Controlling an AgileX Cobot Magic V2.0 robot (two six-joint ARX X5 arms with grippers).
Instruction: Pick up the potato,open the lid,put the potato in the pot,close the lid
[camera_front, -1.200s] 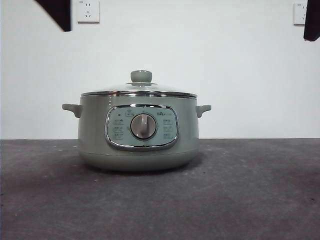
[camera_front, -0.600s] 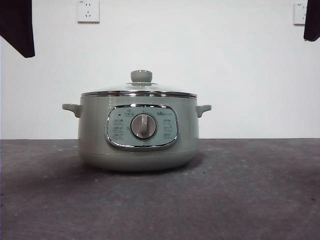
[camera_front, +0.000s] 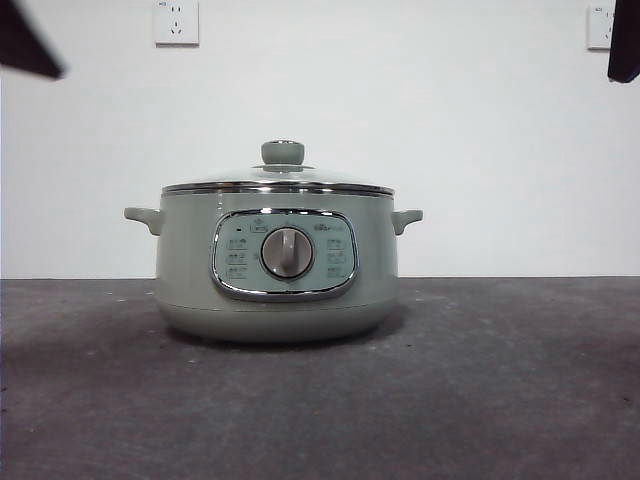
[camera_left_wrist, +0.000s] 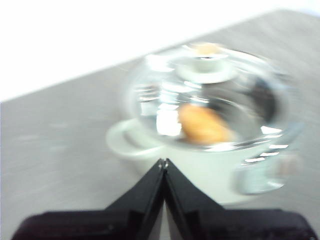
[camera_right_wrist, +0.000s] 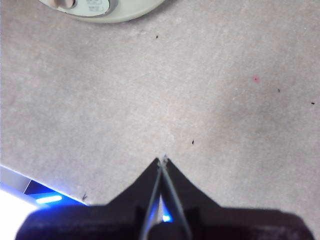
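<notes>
- The potato is seen inside the pot, under the glass of the lid.
- The lid is seen sitting flat on the pot, with its green knob on top in the middle.
- The left gripper is held up above the pot, off to one side, with its two jaws pressed together and nothing held between them.
- The right gripper is held over the bare gray table, away from the pot, with its jaws pressed together and nothing held.
- From how things lie, the job looks done, so the step in hand is judged to be clearing the arms away.
- To do this well, the arms should be lifted up and out, well clear of the knob and the two side handles.
- The lid should not be bumped, or it could be knocked crooked.
- The pot should be left just where it stands.
</notes>
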